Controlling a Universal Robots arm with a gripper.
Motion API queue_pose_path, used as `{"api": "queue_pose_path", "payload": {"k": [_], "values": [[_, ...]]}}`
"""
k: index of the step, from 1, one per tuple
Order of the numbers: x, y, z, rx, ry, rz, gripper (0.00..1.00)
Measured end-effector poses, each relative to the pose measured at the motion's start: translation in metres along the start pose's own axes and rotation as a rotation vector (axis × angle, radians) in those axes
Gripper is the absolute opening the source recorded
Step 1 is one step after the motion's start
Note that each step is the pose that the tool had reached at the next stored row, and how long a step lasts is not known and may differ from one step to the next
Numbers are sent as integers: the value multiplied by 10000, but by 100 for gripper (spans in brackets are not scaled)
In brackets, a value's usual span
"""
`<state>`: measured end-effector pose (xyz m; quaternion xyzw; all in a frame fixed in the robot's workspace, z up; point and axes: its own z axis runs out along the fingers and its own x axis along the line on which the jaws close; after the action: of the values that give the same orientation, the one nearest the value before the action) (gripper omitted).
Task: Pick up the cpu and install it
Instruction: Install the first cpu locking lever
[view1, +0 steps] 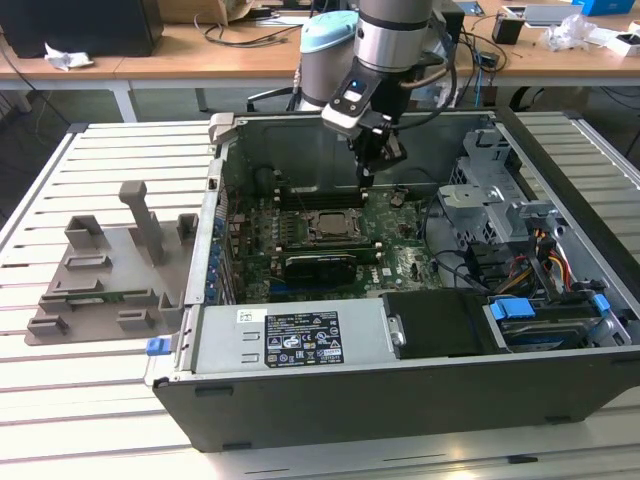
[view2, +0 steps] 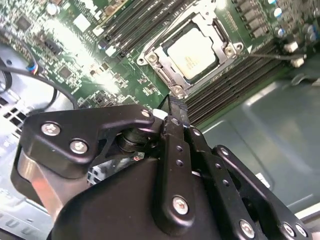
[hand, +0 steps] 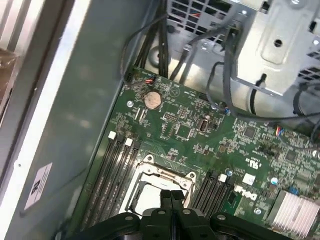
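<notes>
Gripper (view1: 367, 176): suspended inside the open computer case (view1: 300, 415), above the motherboard (view1: 400, 262) and just behind the socket (view1: 330, 226) as the exterior view presents it. In both wrist views the two black fingers (hand: 171, 200) sit pressed together with no gap visible between them and nothing carried. The tips are apart from the board; no contact with any part is observed.

One cpu (view2: 192, 53): seated flat in the metal-framed socket, silver top facing up, pale rim visible along its edges in the second wrist view. In the first wrist view the cpu (hand: 146, 198) lies directly beyond the closed fingertips, partly covered by them. The socket frame surrounds it on all sides.

Counted items on the board: one socket; memory slots (hand: 116, 172) in two banks, one on each side of the socket, exact slot count not determinable; one round coin cell battery (hand: 152, 99); one finned heatsink (hand: 294, 212) at the board's edge.

Outside the case, on the slatted table (view1: 90, 180) toward the exterior view's left: one grey plastic fixture (view1: 110, 275) with upright posts, well apart from the gripper.

One drive cage (view1: 495, 190) with bundled cables (view1: 550, 265) occupies the case toward the exterior view's right.
</notes>
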<state>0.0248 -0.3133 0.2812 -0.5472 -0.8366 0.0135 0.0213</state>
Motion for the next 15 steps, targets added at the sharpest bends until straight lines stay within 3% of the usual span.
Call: {"api": "queue_pose_path", "payload": {"k": [15], "values": [[0, 0, 0, 73, -162, -3509, 11]]}}
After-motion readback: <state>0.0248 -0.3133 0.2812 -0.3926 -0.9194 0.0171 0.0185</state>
